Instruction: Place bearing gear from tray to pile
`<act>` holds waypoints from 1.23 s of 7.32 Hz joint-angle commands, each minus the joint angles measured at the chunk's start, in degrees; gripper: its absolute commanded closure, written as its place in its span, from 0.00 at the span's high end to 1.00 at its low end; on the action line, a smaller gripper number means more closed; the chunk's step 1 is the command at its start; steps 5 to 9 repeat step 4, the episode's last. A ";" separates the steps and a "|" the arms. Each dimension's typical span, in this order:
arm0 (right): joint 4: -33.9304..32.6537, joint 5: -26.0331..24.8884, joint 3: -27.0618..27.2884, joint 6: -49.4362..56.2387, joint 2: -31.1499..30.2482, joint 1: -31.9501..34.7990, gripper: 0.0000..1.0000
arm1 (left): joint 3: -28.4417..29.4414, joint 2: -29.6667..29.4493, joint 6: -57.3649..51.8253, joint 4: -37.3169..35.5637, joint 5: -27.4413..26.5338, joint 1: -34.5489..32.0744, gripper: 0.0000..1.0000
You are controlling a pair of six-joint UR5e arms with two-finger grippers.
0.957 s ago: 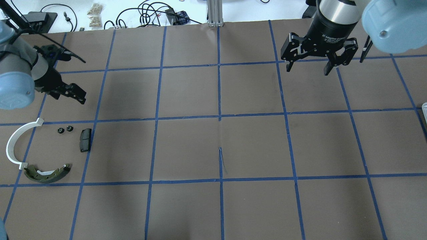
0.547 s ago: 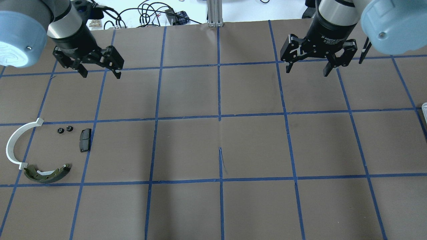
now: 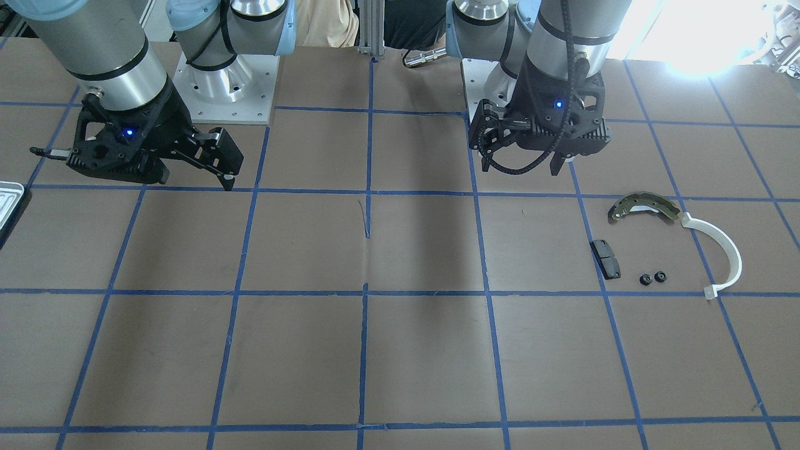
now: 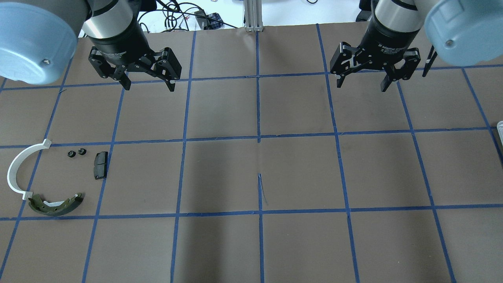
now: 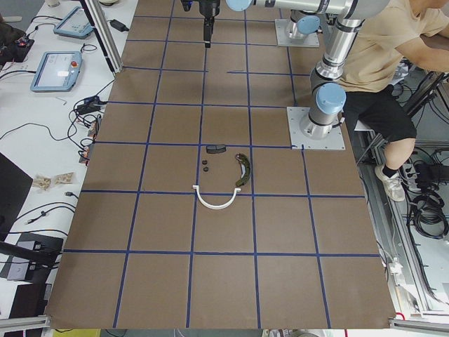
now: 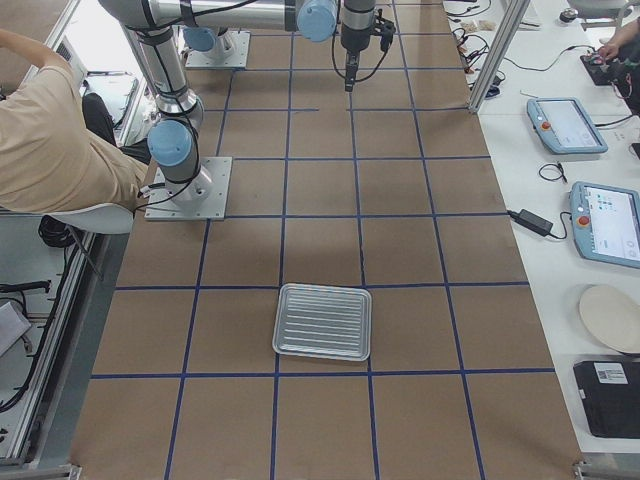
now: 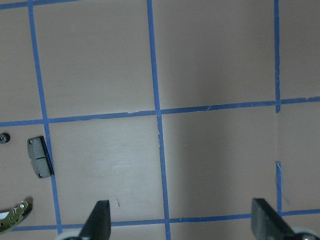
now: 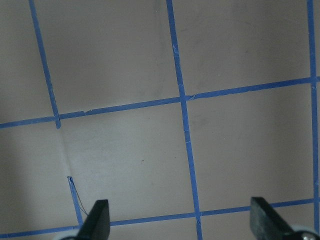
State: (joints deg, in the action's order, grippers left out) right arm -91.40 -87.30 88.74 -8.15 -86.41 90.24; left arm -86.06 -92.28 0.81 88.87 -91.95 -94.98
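Observation:
The pile lies at the near left in the overhead view: an olive brake shoe [image 4: 55,205], a white plastic arc [image 4: 16,173], a black pad [image 4: 100,165] and two tiny black round pieces [image 4: 71,153]. The silver ribbed tray [image 6: 322,322] shows whole in the right view, with nothing in it; only its corner [image 4: 500,127] shows overhead. My left gripper [image 4: 149,87] is open and empty, high over the far left squares, away from the pile. My right gripper [image 4: 361,85] is open and empty over the far right squares.
Brown table paper [image 4: 259,173] carries a blue tape grid. Cables [image 4: 177,15] lie past the far edge. A metal post [image 4: 253,15] stands at the far middle. A seated person [image 5: 393,63] is beside the robot's bases.
My left arm has swung from beside the pile at the left edge up and to the right, over the far row. The right gripper has hardly moved. The pile is unchanged.

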 commanded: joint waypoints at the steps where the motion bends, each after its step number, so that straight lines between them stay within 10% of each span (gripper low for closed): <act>1: 0.00 0.02 0.03 -0.02 0.01 -0.06 1.00 | 0.01 1.05 -0.11 -0.72 0.36 2.41 1.00; 9: 0.09 -0.15 0.03 0.16 -0.08 -0.06 1.00 | -0.78 1.93 0.15 -0.02 0.28 4.55 1.00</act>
